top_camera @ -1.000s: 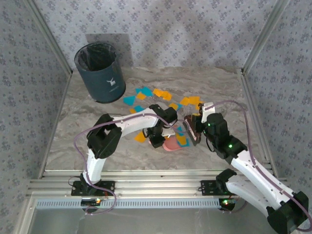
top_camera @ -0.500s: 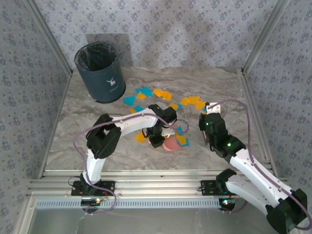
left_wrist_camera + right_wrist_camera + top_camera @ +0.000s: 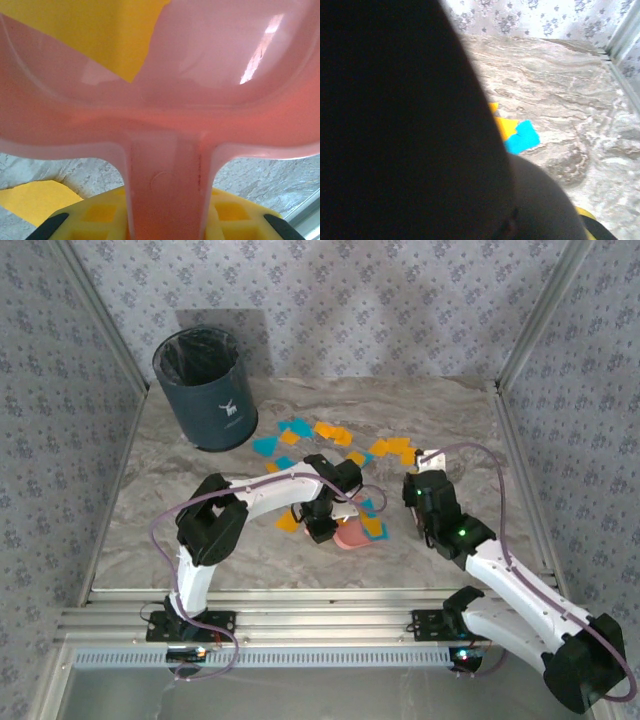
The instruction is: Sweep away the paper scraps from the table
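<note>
Paper scraps (image 3: 296,426), frame ctr: prob. light, flimsy; best swept, not pinched. Left gripper (image 3: 165,220) clamped dustpan (image 3: 210,65) handle; right gripper (image 3: 418,508): couldn't tell.

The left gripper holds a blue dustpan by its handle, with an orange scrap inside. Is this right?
No. The dustpan is pink, not blue; the left wrist view shows it. The left gripper does hold its handle, with an orange scrap inside.
</note>
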